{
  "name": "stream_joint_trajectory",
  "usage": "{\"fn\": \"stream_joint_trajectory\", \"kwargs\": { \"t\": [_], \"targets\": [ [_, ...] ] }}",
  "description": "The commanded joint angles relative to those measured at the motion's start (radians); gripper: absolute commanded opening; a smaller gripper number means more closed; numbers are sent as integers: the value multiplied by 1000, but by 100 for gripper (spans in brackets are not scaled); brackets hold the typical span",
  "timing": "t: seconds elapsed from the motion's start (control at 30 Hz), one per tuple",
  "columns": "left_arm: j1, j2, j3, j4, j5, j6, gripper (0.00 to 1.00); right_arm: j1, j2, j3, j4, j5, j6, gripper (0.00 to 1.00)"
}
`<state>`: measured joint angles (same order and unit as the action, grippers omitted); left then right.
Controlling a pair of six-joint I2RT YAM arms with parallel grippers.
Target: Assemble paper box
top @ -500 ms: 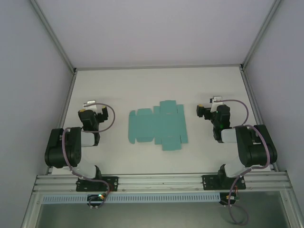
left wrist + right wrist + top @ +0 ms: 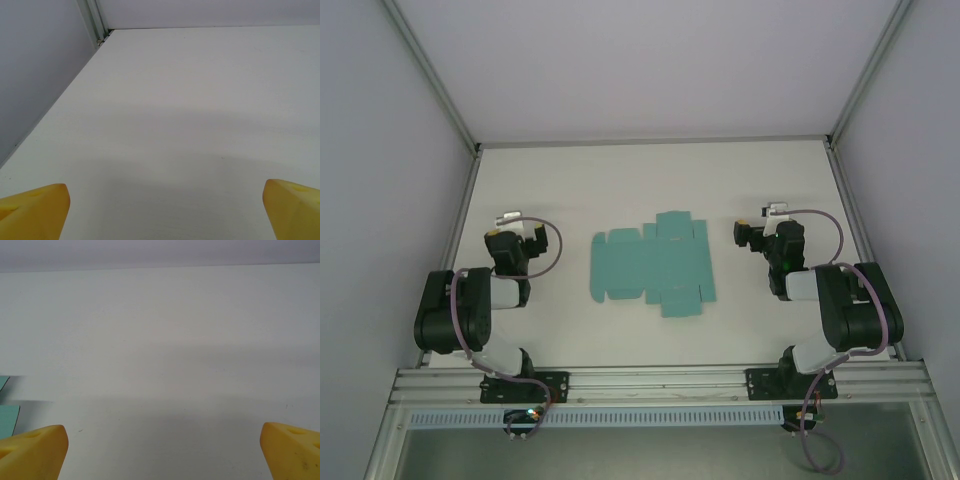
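While the paper box is lying flat and unfolded at the middle of the table, between the two arms and touching neither, I'm sizing it up: thin teal card, so I'm expecting it to be very light, floppy across the creases and inclined to slide on this smooth white top. I'm thinking a flap edge is the place to pinch, one of the tabs along the outline, since the flat middle is offering nothing to grab. My left gripper is hanging with its yellow fingertips spread wide over bare table, holding nothing. My right gripper is doing the same, wide apart and empty, with a corner of the card peeking in at the left of its wrist view. Plain pale walls are boxing us in on three sides.
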<state>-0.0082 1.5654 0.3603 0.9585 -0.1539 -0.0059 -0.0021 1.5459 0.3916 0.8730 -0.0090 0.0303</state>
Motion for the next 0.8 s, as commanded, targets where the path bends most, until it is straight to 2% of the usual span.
{"fn": "stream_joint_trajectory", "kwargs": {
  "t": [0.0,0.6,0.7,0.77],
  "targets": [
    [-4,4,15,7,7,15,100,-1,0,15,22,-9,1,100],
    [3,0,23,-12,60,21,100,-4,-3,12,26,-16,3,100],
    [6,-60,33,-75,27,6,100,-4,-39,18,-11,-27,-4,100],
    [6,-145,45,-166,4,1,100,-4,-101,45,-113,-15,0,100]
  ]
}}
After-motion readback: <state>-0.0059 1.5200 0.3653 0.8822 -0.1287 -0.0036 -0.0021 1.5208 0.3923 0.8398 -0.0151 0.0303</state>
